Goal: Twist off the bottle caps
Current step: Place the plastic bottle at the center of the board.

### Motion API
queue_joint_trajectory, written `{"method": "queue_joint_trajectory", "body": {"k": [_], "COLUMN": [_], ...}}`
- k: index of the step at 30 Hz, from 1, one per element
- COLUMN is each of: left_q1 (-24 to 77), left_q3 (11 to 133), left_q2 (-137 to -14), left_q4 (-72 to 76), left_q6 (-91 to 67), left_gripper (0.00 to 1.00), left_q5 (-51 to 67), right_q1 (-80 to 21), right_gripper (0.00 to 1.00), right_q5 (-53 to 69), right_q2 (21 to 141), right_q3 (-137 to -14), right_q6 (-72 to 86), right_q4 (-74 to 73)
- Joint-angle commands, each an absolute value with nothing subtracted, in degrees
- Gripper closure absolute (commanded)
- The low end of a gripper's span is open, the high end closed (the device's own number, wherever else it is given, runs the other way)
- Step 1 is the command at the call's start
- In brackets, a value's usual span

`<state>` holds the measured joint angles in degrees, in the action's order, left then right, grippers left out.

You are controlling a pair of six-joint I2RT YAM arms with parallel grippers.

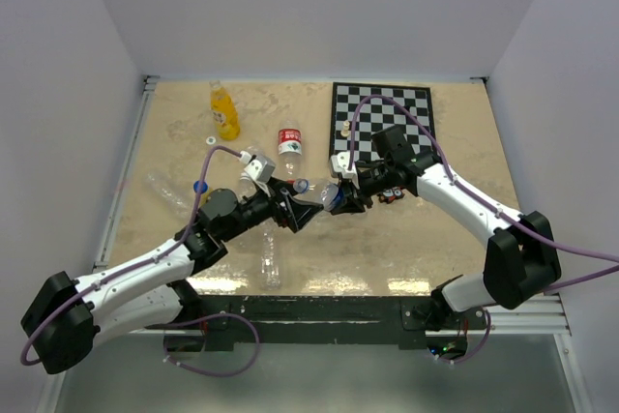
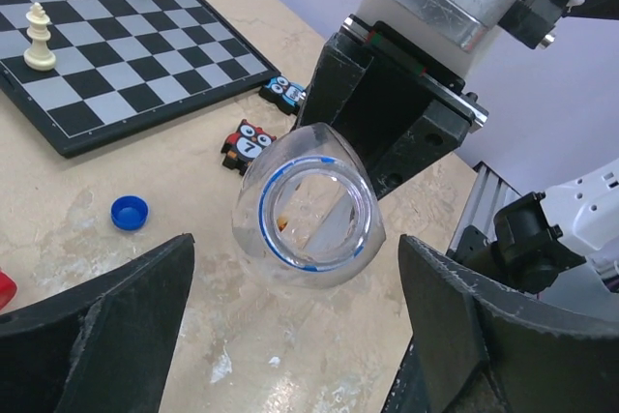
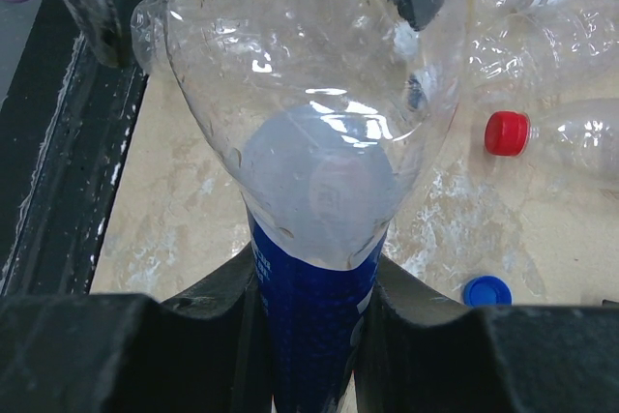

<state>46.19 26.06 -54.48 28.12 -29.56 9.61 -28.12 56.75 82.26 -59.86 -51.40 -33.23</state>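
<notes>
Where the left arm reaches in from the near left corner of the table (image 1: 435, 239), its tool (image 1: 292, 212) is released and stands wide open. The two black fingers (image 2: 106, 326) are far apart and touch nothing. In the left wrist view the bottom of the blue-labelled bottle (image 2: 309, 205) points straight between them, but there is free space on both sides. This end is clear and closed, with a blue ring showing in it. A blue cap (image 2: 130, 212) lies flat on the table, left of the bottom in that view and apart from it. The bottle is lifted off the table near the middle, lying almost level between the two arms. On its right, the right tool (image 1: 338, 198) is clenched on the body of the bottle. In the right wrist view the blue label sits tight between the two dark fingers (image 3: 126, 355) and the clear bottom bulges toward the camera. Further left and far on the table, an orange bottle (image 1: 224, 111) lies on its side with a white cap (image 1: 211, 142) lying just beside it. A bottle with a red cap (image 3: 507, 132) lies behind the held one. At the far right is a chessboard (image 1: 382, 123), and two small owl cards (image 2: 251, 142) lie near its edge.
</notes>
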Motion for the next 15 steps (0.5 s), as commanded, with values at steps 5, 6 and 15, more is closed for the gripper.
{"method": "queue_joint_trajectory", "body": {"k": [5,6,15], "left_q1": [46.8,46.9,47.5], "left_q3": [29.3,29.2,30.2], "left_q2": [-57.0,-57.5,-59.7], "left_q4": [36.5,37.3,39.3], "left_q6": [-30.3,-30.5,-28.7], "left_gripper": [0.14,0.14,0.65], "left_q5": [7.1,7.1,8.1], "right_q1": [-28.4,-28.4,-28.4], "right_gripper": [1.0,1.0,0.98], "right_q5": [58.7,58.6,58.6], "right_q2": [82.4,82.4,82.2], "right_q3": [-59.9,-59.9,-59.9], "right_q6": [-50.4,-50.4,-50.7], "right_q4": [-31.7,-31.6,-31.9]}}
